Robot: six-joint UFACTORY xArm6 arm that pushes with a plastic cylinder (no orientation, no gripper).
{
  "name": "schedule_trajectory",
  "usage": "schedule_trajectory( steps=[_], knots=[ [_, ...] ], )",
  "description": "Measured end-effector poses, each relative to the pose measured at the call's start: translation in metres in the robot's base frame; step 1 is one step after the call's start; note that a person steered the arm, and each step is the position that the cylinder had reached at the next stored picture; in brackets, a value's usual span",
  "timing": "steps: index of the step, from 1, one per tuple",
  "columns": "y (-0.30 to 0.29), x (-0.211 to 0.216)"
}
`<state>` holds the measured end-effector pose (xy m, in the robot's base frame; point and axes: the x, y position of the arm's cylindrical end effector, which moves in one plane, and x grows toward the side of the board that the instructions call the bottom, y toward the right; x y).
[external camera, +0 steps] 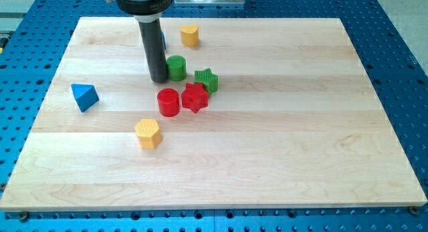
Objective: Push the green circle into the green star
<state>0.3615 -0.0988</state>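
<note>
The green circle (177, 67) stands on the wooden board, up and left of the green star (207, 79), with a small gap between them. My tip (159, 79) rests on the board right against the green circle's left side. The dark rod rises from there to the view's top. The green star touches the red star (194, 97) below it.
A red circle (168, 101) sits left of the red star. A yellow hexagon (148, 133) lies lower left, another yellow block (190, 35) near the top, a blue triangle (84, 96) at the left. A blue block (163, 40) is mostly hidden behind the rod.
</note>
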Motion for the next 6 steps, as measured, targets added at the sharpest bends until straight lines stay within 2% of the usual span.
schedule_trajectory(
  steps=[1, 2, 3, 4, 5, 6],
  knots=[
    [0.006, -0.051],
    [0.044, -0.037],
    [-0.004, 0.012],
    [-0.037, -0.009],
    [-0.036, 0.030],
    [0.002, 0.010]
  ],
)
